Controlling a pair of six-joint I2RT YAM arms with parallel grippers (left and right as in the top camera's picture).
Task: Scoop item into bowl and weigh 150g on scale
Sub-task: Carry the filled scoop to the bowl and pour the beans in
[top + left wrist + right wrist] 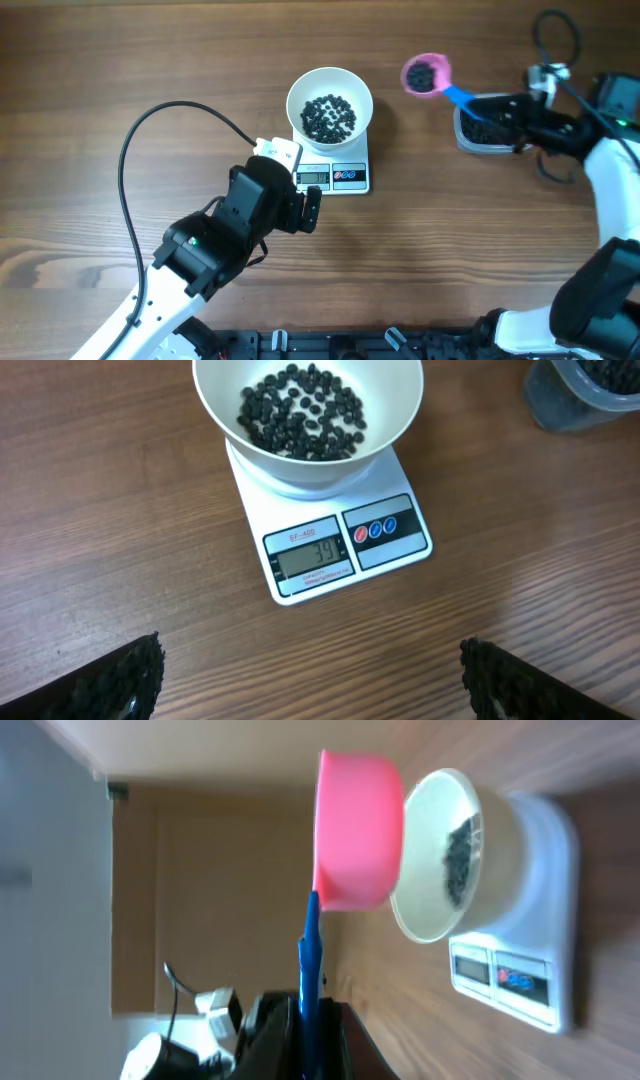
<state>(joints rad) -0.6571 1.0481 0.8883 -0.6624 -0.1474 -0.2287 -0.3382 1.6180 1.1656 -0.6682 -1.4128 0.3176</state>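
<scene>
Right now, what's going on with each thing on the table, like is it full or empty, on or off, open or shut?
bowl: sitting on the scale, partly filled with beads.
scale: switched on, digits showing.
scoop: loaded with beads, held in the air between tub and bowl.
tub: holds beads.
left gripper: open, empty.
right gripper: shut on the scoop's handle.

Wooden table [100, 80] bears scale [340, 178], tub [468, 136] (clear).

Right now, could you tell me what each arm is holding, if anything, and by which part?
The right jaws are shut on the blue handle of the pink scoop; the left jaws hold nothing.
</scene>
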